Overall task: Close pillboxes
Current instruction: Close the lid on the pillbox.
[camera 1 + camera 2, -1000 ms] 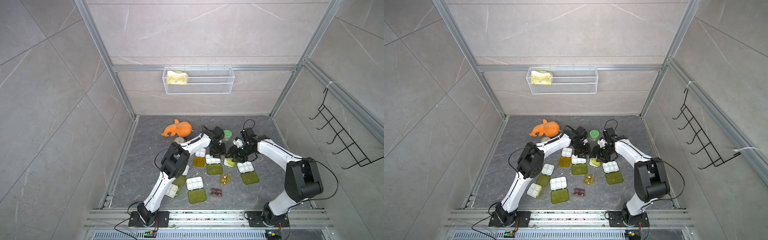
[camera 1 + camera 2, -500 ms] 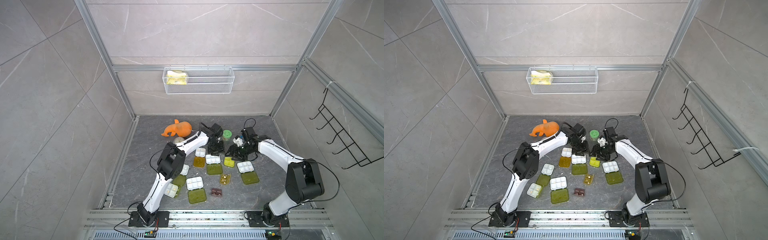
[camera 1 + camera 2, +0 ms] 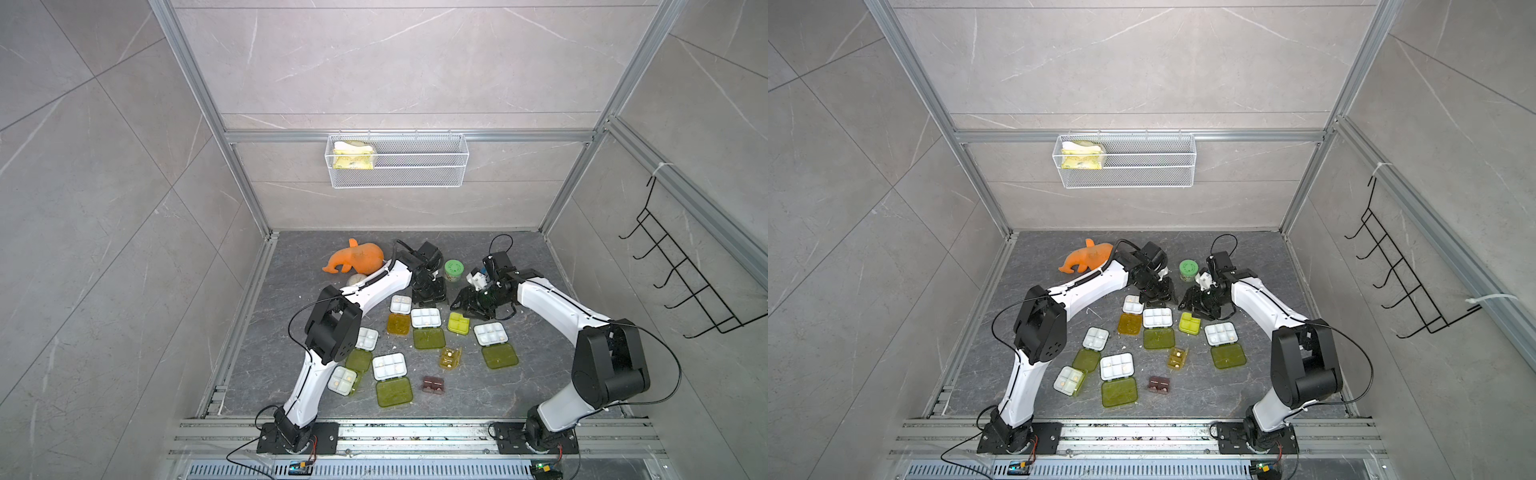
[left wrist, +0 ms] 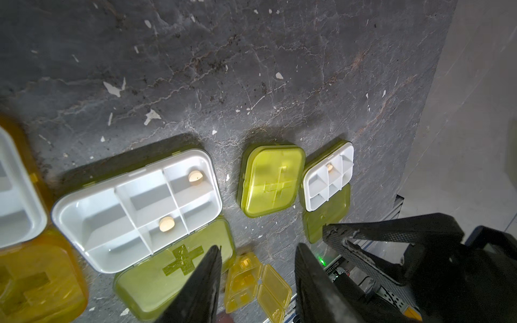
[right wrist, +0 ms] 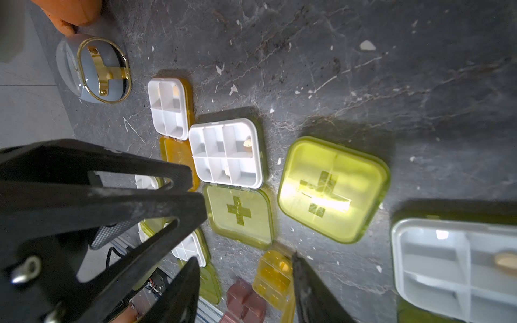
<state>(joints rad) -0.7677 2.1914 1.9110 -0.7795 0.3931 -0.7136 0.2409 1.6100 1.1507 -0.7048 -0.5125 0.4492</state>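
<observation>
In a top view, the small yellow-green pillbox (image 3: 458, 323) just right of the frame's centre now lies shut with its lid flat, where a second ago both claws crowded over it. The left gripper (image 4: 257, 246) has drawn back slightly up-frame and the right gripper (image 5: 244, 256) has barely moved, both with jaws spread and empty. The six-cell pillbox (image 3: 425, 318) to its left and the amber box (image 3: 451, 358) below it still lie open.

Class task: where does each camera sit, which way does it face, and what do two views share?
Both top views: high overhead, looking down; left arm and right arm show whole.
Left wrist: on the left arm, looking down past its open left hand.
Right wrist: likewise, past the open right hand.
Shared: both wrist views show the closed yellow-green pillbox.
</observation>
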